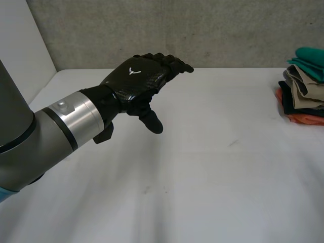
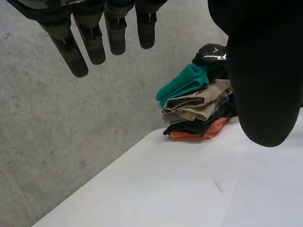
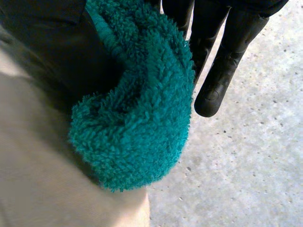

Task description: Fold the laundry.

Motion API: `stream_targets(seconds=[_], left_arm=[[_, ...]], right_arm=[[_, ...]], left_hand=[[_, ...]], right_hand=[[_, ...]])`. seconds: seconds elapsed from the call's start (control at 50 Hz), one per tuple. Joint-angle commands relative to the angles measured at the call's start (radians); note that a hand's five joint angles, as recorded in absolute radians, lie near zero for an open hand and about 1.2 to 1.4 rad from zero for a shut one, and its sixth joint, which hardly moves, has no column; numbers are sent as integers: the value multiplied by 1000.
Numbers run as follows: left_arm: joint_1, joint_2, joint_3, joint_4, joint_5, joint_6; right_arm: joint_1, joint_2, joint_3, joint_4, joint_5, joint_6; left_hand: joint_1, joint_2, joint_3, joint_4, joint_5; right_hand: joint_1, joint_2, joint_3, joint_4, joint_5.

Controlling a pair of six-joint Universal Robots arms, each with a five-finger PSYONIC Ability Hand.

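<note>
- White table (image 1: pixel 202 177): we see a bare top that runs back to a grey concrete wall (image 1: pixel 202 30).
- Left arm (image 1: pixel 30 136): it reaches in over the near-left part of the table, a silver cuff at the wrist.
- Pile of laundry (image 1: pixel 304 86): folded pieces are stacked at the table's far right edge, close to the wall and well apart from the left arm.
- Left hand (image 1: pixel 136 81): it hovers above the table with its palm down. Its fingers (image 2: pixel 71 52) are straight and spread, the thumb hangs apart from them, and nothing is held.
- Right hand (image 3: pixel 222 71): we see it at the top of the pile, against the teal cloth. We cannot tell whether it grips the cloth or merely rests there.
- Teal towel (image 3: pixel 137 123): this fluffy terry piece is the top layer of the pile, bunched into a rounded fold beside the right hand.
- Beige garment (image 3: pixel 38 179): it lies directly beneath the towel.
- Dark garment (image 2: pixel 189 126): it is below the beige layer.
- Orange garment (image 2: pixel 199 134): this is the bottom layer, touching the table.
</note>
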Motion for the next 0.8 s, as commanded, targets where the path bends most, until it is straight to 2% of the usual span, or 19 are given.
stream_targets(seconds=[0.02,0.12,0.14,0.18,0.2,0.38,0.48,0.56,0.68,0.8], left_arm=[[-1,-1,-1,1,-1,0],[0,-1,-1,1,0,0],[0,1,-1,1,0,0],[0,2,-1,1,0,0],[0,2,-1,1,-1,0],[-1,12,-1,1,-1,0],[-3,13,-1,1,0,0],[-1,19,-1,1,0,-2],[-1,21,0,1,-1,-2],[2,29,5,1,-1,-2]], right_arm=[[-4,41,-18,88,9,-8],[-1,49,-31,169,17,-51],[2,39,-29,180,21,-54],[3,21,-23,197,30,-59],[3,-11,-11,217,43,-59],[-24,-189,145,324,153,-59],[-107,-324,253,446,231,-62],[-193,-358,291,532,264,-80],[-299,-366,261,605,345,-113],[-303,-378,140,605,509,-122]], left_hand=[[65,43,50,53,43],[62,41,48,50,40],[62,41,48,50,40],[62,41,48,50,40],[62,41,48,50,40],[59,38,45,47,37],[59,38,45,47,37],[59,38,45,47,37],[56,35,42,44,34],[56,35,42,44,34]], right_hand=[[449,225,210,205,231],[449,225,210,205,231],[363,139,124,119,145],[-283,-508,-522,-527,-501],[-749,-973,-988,-993,-966],[-773,-997,-1011,-1017,-990],[-773,-997,-1011,-1017,-990],[-773,-997,-1011,-1017,-990],[-773,-997,-1011,-1017,-990],[-773,-997,-1011,-1017,-990]])
